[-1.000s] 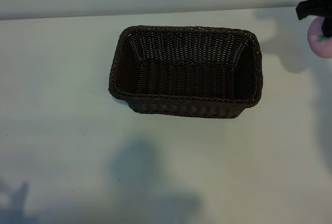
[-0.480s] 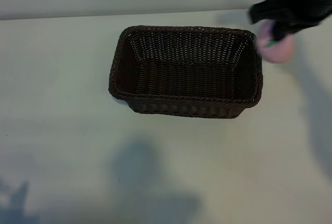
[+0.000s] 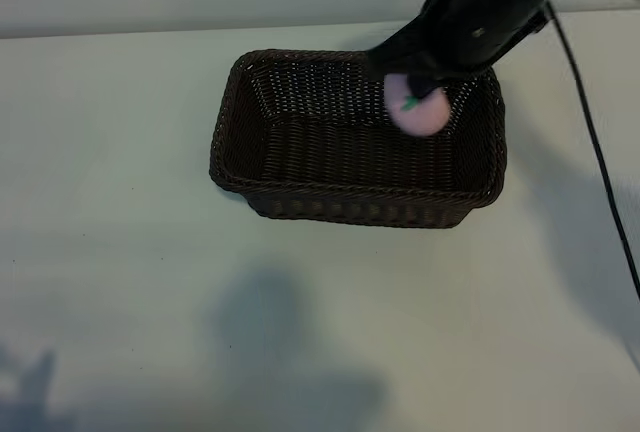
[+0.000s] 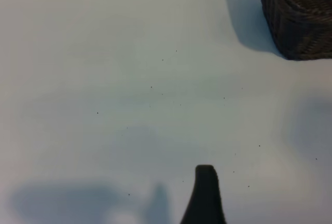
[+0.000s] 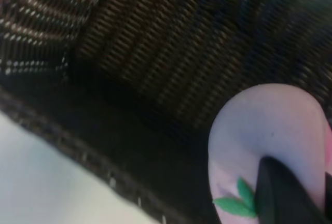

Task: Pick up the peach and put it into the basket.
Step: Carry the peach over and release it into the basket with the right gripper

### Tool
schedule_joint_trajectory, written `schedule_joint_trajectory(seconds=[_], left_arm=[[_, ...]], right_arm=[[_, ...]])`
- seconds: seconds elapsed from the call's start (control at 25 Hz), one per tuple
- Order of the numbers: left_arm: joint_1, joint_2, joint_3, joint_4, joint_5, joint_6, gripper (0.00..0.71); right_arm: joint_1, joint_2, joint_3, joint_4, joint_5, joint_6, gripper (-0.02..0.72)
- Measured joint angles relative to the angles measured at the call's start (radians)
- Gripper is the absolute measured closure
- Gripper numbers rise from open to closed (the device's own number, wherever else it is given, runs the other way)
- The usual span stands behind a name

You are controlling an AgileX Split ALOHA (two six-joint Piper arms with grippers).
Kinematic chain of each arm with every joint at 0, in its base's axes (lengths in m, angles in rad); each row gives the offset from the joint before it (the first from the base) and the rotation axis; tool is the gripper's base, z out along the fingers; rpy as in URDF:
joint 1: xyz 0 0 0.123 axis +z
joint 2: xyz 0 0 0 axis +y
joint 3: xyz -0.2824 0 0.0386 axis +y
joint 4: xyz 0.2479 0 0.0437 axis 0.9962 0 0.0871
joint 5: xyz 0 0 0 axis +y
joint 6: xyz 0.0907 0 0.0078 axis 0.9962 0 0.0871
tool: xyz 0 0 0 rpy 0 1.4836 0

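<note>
We see the right arm (image 3: 490,12) as a matte black body of blocky, angular segments, its outline smeared in the exterior view. A thin black cable (image 3: 592,142) trails from it across the table. In the right wrist view, one black finger (image 5: 282,195) shows a smooth, rounded edge. In the left wrist view, a single dark, tapered fingertip (image 4: 205,193) shows, plain and unmarked.

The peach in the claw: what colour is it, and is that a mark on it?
Pale pink peach, with a small green leaf mark; clearest in the right wrist view.
</note>
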Motion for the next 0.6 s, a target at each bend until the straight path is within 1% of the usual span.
schedule_joint_trajectory(seconds=[0.16, 0.44, 0.52, 0.6], left_arm=[[0.000, 0.000, 0.000, 0.000, 0.000, 0.000, 0.116], [0.000, 0.000, 0.000, 0.000, 0.000, 0.000, 0.116], [0.000, 0.000, 0.000, 0.000, 0.000, 0.000, 0.116], [0.000, 0.000, 0.000, 0.000, 0.000, 0.000, 0.116]], right_arm=[[0.001, 0.106, -0.001, -0.001, -0.037, 0.000, 0.658], [0.001, 0.181, -0.001, -0.002, -0.053, -0.002, 0.653], [0.001, 0.181, -0.001, -0.002, -0.060, -0.002, 0.638], [0.001, 0.181, -0.001, -0.002, -0.060, -0.002, 0.595]])
